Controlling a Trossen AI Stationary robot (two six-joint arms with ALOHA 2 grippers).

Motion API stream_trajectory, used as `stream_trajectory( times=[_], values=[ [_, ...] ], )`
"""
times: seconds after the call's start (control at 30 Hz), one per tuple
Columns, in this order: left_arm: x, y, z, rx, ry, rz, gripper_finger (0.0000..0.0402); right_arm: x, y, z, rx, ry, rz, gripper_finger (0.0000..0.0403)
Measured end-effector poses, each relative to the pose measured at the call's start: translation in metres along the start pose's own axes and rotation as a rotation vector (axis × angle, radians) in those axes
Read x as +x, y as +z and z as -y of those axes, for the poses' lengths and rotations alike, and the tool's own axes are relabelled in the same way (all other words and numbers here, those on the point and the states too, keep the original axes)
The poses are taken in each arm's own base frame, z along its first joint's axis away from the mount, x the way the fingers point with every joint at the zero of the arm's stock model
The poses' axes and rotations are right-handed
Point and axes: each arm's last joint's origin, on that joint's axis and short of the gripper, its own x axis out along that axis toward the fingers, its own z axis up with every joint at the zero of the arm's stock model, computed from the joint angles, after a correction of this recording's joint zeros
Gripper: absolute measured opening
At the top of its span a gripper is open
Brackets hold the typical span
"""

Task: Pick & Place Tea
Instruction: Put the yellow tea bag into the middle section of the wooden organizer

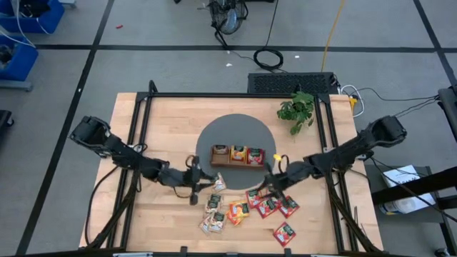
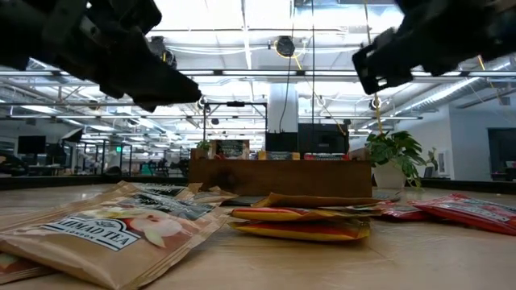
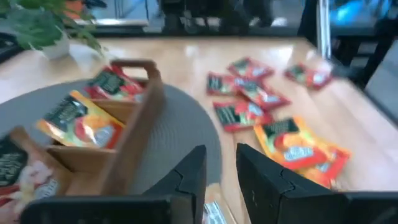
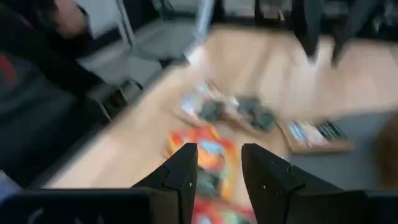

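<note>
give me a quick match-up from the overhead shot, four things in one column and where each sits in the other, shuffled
Things:
1. wooden tray
2. plant
3. red tea packets
4. pale tea packets

Places:
A. loose on the bare wood nearer the right gripper
B. at the table's far right corner
C. on the round grey mat
D. loose on the bare wood nearer the left gripper

Pairs: 1-C, 2-B, 3-A, 4-D
</note>
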Motion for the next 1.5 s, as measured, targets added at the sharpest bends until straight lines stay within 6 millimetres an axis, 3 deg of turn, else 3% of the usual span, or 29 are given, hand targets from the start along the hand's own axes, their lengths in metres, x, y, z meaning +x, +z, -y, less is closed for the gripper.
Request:
stream_trajectory(
  times=[0.17,0.33,0.43,0.6,0.8,0.9,1.5],
  values=[
    [0.032,0.013,0.032,0.115,-0.017,-0.112,0.0092,0.008,-0.018,-0.021,-0.014,-0.022,-0.031,0.0106],
    [0.066,0.018,0.055,0.149,-0.079,-0.142,0.0093,0.028,-0.028,-0.045,-0.169,-0.146,-0.132,0.0099],
    [0.073,0.020,0.063,0.128,-0.111,-0.145,0.0093,0.042,-0.038,-0.056,-0.242,-0.223,-0.230,0.0096],
    [0.071,0.024,0.072,0.050,-0.112,-0.122,0.0093,0.070,-0.046,-0.076,-0.373,-0.202,-0.309,0.0097],
    [0.065,0.022,0.081,0.032,-0.066,-0.101,0.0093,0.101,-0.049,-0.090,-0.556,-0.341,-0.461,0.0100],
    [0.062,0.022,0.087,0.030,-0.059,-0.082,0.0093,0.105,-0.050,-0.094,-0.630,-0.428,-0.493,0.0100],
    [0.060,0.022,0.091,0.040,-0.068,-0.076,0.0093,0.107,-0.051,-0.093,-0.681,-0.361,-0.515,0.0100]
  ],
)
